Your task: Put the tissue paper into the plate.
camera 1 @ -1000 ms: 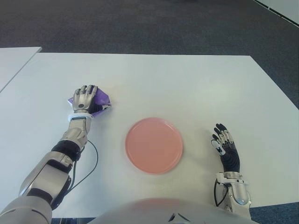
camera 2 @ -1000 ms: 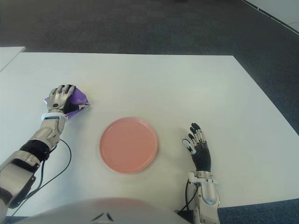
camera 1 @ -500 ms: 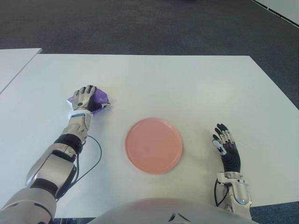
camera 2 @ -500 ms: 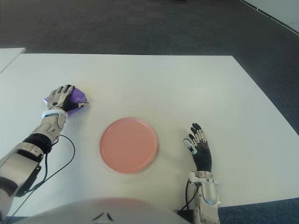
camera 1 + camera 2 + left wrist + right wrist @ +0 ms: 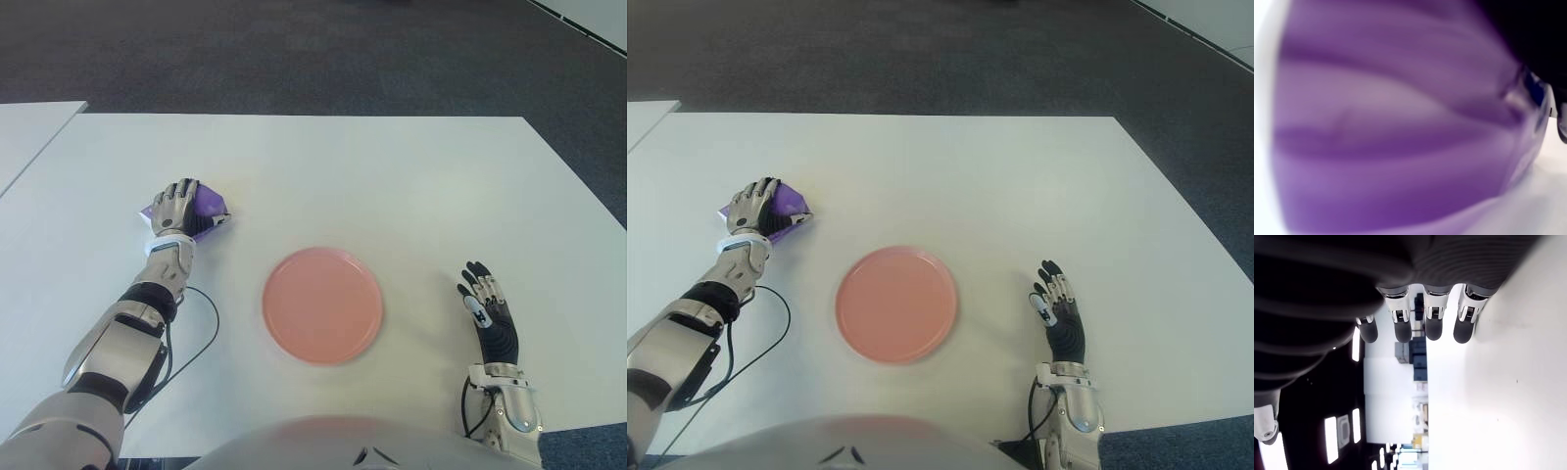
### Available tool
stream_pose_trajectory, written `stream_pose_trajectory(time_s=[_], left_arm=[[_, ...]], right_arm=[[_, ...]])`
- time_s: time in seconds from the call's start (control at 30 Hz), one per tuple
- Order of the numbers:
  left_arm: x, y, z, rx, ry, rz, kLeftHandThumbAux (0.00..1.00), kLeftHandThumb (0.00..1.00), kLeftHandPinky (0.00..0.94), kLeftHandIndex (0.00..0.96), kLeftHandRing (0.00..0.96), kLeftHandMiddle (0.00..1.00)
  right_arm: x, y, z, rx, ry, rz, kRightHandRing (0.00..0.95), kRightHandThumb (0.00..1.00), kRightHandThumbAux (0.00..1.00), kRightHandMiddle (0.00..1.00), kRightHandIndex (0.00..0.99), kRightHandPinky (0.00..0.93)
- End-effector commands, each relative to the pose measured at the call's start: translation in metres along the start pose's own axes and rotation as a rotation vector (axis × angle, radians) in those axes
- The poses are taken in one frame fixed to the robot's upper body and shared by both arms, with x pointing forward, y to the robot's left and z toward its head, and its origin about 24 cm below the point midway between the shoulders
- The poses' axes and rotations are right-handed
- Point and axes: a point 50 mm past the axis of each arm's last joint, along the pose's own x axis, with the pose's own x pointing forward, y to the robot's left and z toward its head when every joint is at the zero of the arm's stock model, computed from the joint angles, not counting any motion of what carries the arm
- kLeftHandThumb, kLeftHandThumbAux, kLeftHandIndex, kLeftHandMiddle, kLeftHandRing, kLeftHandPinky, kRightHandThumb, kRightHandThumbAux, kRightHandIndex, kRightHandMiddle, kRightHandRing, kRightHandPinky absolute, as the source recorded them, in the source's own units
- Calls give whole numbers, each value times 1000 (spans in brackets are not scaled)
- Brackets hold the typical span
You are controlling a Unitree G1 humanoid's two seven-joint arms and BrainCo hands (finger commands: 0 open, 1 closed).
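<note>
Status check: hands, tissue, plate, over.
Left robot hand resting over purple tissue pack, on table. Right robot hand open, idle right of plate. Plate empty, path clear.

The robot's left hand [image 5: 176, 207] has silver metal fingers with dark joints, a white wrist band and a silver-and-black segmented forearm trailing a thin black cable [image 5: 186, 338]. Its right hand [image 5: 489, 315] shows a black palm, black-tipped fingers and silver wrist.

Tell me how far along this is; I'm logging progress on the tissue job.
Early stage. Done: the left hand has reached the purple tissue pack on the table, fingers over it. In hand: securing that grasp. Left: lift and carry it to the pink plate, which holds nothing. The right hand shows right of the plate.
</note>
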Motion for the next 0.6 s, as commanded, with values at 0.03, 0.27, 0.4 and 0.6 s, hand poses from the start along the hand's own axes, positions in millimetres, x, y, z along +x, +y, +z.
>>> stream_pose_trajectory(time_s=[0.03, 0.27, 0.4, 0.6], left_arm=[[-25, -33, -5, -24, 44, -86, 374, 201, 136, 94, 94, 93], [-33, -42, -5, 31, 49, -45, 396, 203, 52, 69, 33, 40], [-41, -50, -11, 77, 58, -76, 405, 196, 12, 41, 6, 8], [-54, -64, -17, 108, 75, -161, 408, 191, 25, 29, 0, 0]], right_arm=[[-4, -8, -11, 38, 57, -27, 0, 63, 499, 0, 0, 26], [-3, -13, -10, 42, 52, -27, 0, 63, 508, 0, 0, 26], [-3, -16, -10, 42, 51, -28, 0, 63, 508, 0, 0, 26], [-3, -26, 19, 69, 11, -43, 6, 85, 569, 32, 11, 5]])
